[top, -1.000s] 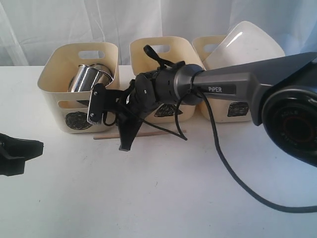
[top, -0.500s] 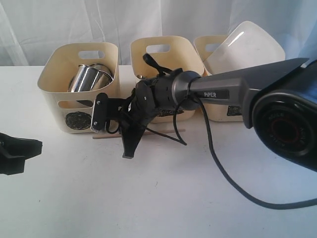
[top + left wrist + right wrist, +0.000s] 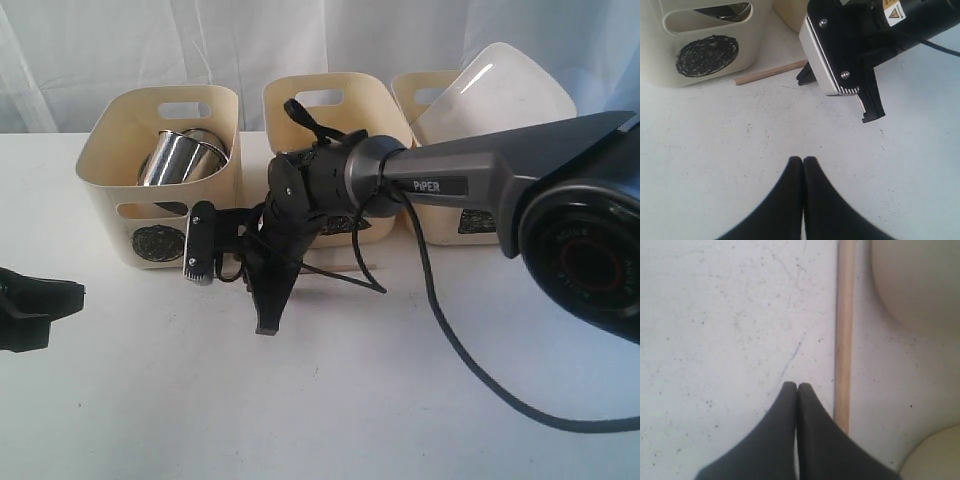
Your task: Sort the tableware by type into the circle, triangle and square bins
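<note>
PiPER lettering: white letters on the grey forearm shell of the right arm. Honestly it's the only real word I can read here.
Circle bin: black scribbled circle low on the front wall. It's small in the exterior view and way clearer in the left wrist view.
Middle bin: the front mark is mostly behind the arm, so I can't tell the shape.
Right-hand bin: dark scribble on the front, partly covered, shape unclear.
Warning sticker: yellow with a black triangle sign, stuck on the right arm's black wrist. The print is too tiny to read.
</note>
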`<state>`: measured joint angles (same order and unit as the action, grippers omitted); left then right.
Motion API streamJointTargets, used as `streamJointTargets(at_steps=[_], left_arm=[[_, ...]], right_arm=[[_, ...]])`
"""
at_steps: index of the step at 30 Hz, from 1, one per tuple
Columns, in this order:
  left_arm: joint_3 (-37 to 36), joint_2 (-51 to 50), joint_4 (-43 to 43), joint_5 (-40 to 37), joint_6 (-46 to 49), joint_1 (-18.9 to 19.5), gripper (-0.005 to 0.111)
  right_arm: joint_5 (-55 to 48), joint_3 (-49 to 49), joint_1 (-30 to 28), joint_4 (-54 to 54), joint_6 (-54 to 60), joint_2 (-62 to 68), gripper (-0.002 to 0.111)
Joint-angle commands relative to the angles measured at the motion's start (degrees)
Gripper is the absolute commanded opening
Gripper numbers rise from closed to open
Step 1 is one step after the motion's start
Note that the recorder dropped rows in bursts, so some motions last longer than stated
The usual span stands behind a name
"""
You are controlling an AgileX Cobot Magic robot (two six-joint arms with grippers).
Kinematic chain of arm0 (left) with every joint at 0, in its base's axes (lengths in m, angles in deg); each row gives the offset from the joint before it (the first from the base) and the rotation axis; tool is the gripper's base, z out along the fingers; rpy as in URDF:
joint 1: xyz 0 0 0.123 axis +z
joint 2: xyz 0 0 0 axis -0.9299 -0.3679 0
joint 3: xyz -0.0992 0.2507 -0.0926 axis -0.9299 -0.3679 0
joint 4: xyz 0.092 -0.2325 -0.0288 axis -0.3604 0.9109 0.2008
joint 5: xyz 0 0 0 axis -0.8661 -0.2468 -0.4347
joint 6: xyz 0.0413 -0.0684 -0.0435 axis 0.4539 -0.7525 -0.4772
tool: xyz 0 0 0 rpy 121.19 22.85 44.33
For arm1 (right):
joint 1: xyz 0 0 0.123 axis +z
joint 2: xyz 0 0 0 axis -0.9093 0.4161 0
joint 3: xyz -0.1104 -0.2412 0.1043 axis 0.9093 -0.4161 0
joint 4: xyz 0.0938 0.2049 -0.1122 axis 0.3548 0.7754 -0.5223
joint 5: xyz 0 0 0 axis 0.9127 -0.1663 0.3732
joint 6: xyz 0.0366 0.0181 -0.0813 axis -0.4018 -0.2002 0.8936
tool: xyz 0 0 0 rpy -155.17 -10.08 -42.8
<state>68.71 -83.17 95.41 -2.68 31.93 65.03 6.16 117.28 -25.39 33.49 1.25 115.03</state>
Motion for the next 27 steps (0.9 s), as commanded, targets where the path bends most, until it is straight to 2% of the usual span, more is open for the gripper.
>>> streamJointTargets(at_steps=[1, 7, 21, 25, 27], left_arm=[[-0.2, 0.3, 0.5, -0.7, -0.1, 0.1, 0.0], [-0.2, 0.3, 0.5, -0.6, -0.1, 0.1, 0.0], [-0.2, 0.3, 0.5, -0.5, -0.1, 0.1, 0.0], [-0.2, 0.3, 0.5, -0.5, -0.1, 0.1, 0.0], [-0.2, 0.3, 0.5, -0.4, -0.1, 0.1, 0.0]], right_arm=[[0.6, -0.3, 0.3, -0.1, 0.3, -3.2, 0.0], [9.8, -0.3, 0.4, -0.1, 0.3, -3.4, 0.0], [10.6, -0.3, 0.4, -1.2, 2.2, 1.3, 0.0], [14.9, -0.3, 0.4, -1.2, 2.2, 1.3, 0.0], [13.0, 0.5, 0.4, -1.4, 2.2, 2.3, 0.0]])
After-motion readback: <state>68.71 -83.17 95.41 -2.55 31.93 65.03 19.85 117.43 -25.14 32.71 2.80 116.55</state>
